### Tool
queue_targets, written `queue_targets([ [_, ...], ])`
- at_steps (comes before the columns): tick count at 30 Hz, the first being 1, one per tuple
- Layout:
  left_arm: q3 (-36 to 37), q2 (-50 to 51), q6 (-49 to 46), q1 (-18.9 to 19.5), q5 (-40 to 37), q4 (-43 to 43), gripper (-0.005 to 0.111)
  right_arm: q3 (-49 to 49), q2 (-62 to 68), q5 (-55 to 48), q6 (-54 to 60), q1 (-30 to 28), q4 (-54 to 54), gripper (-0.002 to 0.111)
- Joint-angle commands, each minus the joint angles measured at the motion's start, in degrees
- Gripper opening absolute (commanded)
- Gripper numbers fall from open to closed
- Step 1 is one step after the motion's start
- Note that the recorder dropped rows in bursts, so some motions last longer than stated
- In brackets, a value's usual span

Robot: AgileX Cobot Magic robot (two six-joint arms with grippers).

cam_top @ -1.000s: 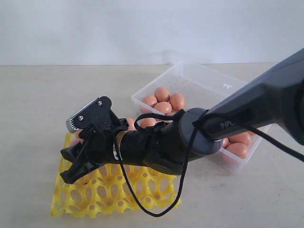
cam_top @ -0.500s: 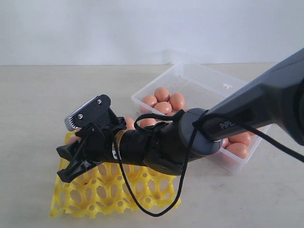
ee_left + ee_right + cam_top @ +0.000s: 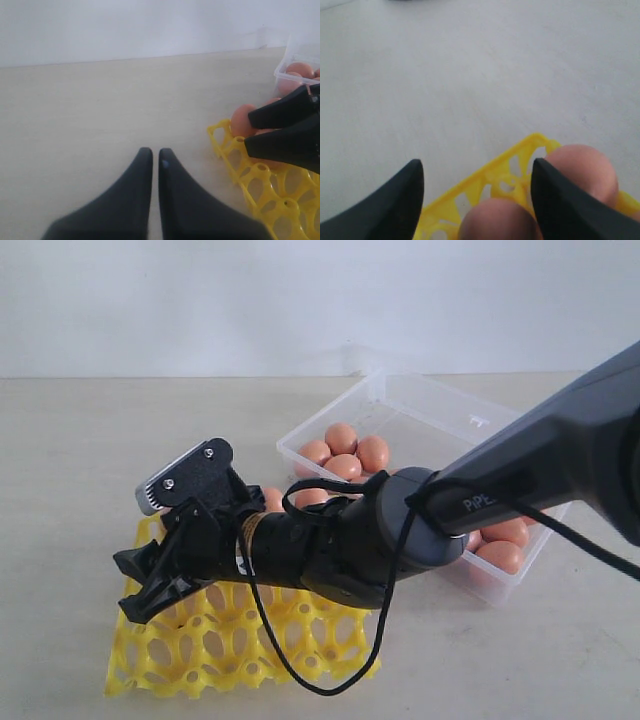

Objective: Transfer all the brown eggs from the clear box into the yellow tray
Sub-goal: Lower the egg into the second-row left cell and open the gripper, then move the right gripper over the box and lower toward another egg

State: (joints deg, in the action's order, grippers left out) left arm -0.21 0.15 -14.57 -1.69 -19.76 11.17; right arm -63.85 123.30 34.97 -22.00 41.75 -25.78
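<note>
Right claw (image 3: 125, 588) hangs spread above the bright yellow open-work plastic egg tray (image 3: 250, 655), where a few smooth pinkish-brown oval eggs (image 3: 580, 167) sit; several more lie in the clear rectangular plastic box (image 3: 430, 410), so plenty seems left.

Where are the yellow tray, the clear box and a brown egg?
yellow tray (image 3: 200, 650), exterior view, front open-work cups.
clear box (image 3: 430, 425), exterior view, bare clear floor.
brown egg (image 3: 580, 165), right wrist view, its rounded top.

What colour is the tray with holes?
The tray is bright yellow, clearest in the exterior view.
</note>
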Motion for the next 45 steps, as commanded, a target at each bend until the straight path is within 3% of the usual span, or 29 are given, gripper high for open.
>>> queue_targets([
  [1,0.21,-0.15,-0.08,-0.25,0.24,-0.08,0.004,-0.18,-5.57,-0.72,1.93,-0.13,0.72,0.055],
  [3,0.21,-0.15,-0.08,-0.25,0.24,-0.08,0.004,-0.18,-10.27,-7.28,1.96,-0.22,4.73,0.046],
  [7,0.21,-0.15,-0.08,-0.25,0.24,-0.08,0.004,-0.18,-20.36,-28.38,8.4,-2.0,14.14,0.004],
  [8,0.21,-0.15,-0.08,-0.25,0.24,-0.08,0.004,-0.18,-22.02,-33.79,9.08,-3.22,14.27,0.0],
  [16,0.21,-0.15,-0.08,-0.25,0.24,-0.08,0.004,-0.18,-29.31,-72.28,10.74,-17.16,5.82,0.0],
  [21,0.21,-0.15,-0.08,-0.25,0.24,-0.08,0.004,-0.18,-29.47,-86.69,10.74,-25.06,-0.31,0.0],
  [25,0.21,-0.15,-0.08,-0.25,0.24,-0.08,0.004,-0.18,-29.47,-90.11,14.89,-27.03,-0.17,0.0],
  [29,0.21,-0.15,-0.08,-0.25,0.24,-0.08,0.004,-0.18,-29.47,-84.44,16.14,-27.16,6.24,0.003],
  [32,0.21,-0.15,-0.08,-0.25,0.24,-0.08,0.004,-0.18,-29.47,-81.05,24.65,-27.16,11.2,0.025],
  [36,0.21,-0.15,-0.08,-0.25,0.24,-0.08,0.004,-0.29,-29.47,-74.91,25.77,-27.16,10.54,0.055],
  [39,0.21,-0.15,-0.08,-0.25,0.24,-0.08,0.004,-0.29,-29.34,-70.2,25.77,-27.16,8.37,0.055],
  [41,0.21,-0.15,-0.08,-0.25,0.24,-0.08,0.004,-0.95,-28.16,-67.66,23.99,-27.99,4.83,0.049],
  [45,0.21,-0.15,-0.08,-0.25,0.24,-0.08,0.004,-8.44,-20.42,-76.26,16.95,-30.64,4.86,0.032],
])
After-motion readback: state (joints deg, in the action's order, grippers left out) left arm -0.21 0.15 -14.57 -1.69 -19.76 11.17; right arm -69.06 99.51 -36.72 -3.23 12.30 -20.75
